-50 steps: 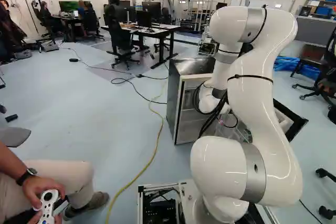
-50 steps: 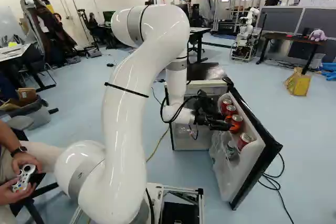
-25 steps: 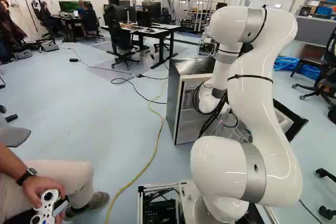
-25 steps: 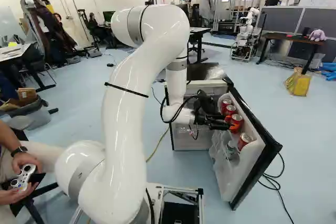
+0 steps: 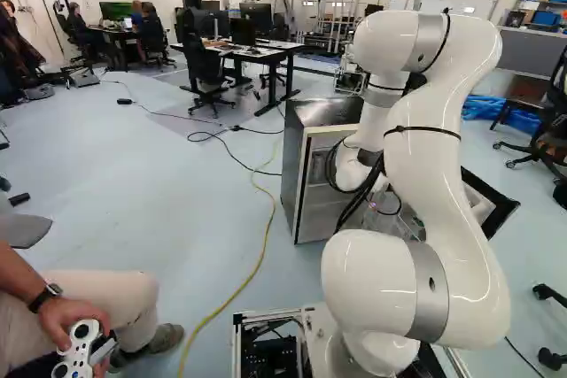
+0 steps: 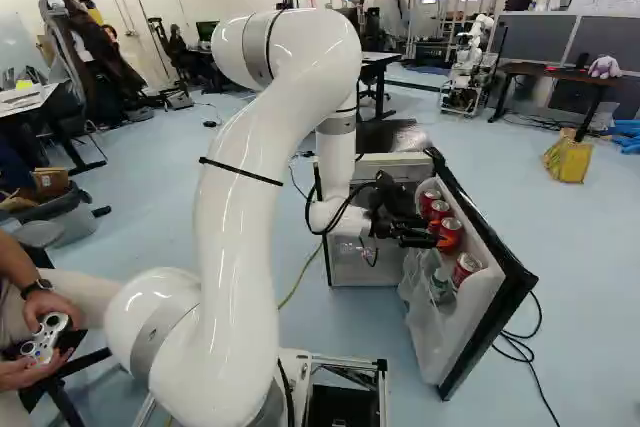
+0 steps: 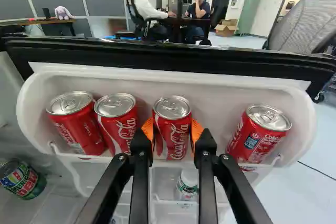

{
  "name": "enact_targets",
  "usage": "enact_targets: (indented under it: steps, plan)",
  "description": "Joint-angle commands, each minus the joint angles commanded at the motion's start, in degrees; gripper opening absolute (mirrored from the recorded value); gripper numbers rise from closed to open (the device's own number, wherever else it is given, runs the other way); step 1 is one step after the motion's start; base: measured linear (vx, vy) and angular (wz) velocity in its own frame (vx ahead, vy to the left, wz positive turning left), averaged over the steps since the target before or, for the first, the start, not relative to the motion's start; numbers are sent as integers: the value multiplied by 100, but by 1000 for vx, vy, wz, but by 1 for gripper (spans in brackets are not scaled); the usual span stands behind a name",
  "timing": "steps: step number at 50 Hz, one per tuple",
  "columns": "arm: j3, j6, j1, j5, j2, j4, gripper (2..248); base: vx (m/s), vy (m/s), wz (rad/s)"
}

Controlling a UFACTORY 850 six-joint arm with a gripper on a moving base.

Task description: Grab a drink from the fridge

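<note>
In the right base view my gripper (image 6: 438, 233) reaches in over the top shelf of the open fridge door (image 6: 482, 292). The wrist view has the gripper (image 7: 172, 131) shut on a red can (image 7: 173, 148), an orange pad against either side. That can stands upright in the white door shelf (image 7: 210, 80). Beside it are a second red can (image 7: 117, 121) and a third (image 7: 77, 124) on one side; across a wider gap on the other side, a fourth (image 7: 257, 134) leans. The fridge body (image 5: 312, 188) is partly hidden by the arm in the left base view.
A bottle (image 7: 187, 184) sits in a lower compartment beneath the gripper, and a dark can (image 7: 22, 179) lies off to one side. The door's black edge (image 7: 173, 53) runs just beyond the cans. Another robot (image 6: 468, 65) stands far back. A yellow cable (image 5: 266, 227) crosses the floor.
</note>
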Motion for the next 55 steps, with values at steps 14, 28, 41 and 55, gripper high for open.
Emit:
enact_targets:
  steps: [14,28,41,55]
  plan:
    - [0,0,0,0,0,0,81,0,0,0]
    - [0,0,0,0,0,0,81,0,0,0]
    - [15,0,0,0,35,0,81,0,0,0]
    - [79,0,1,0,181,0,81,0,0,0]
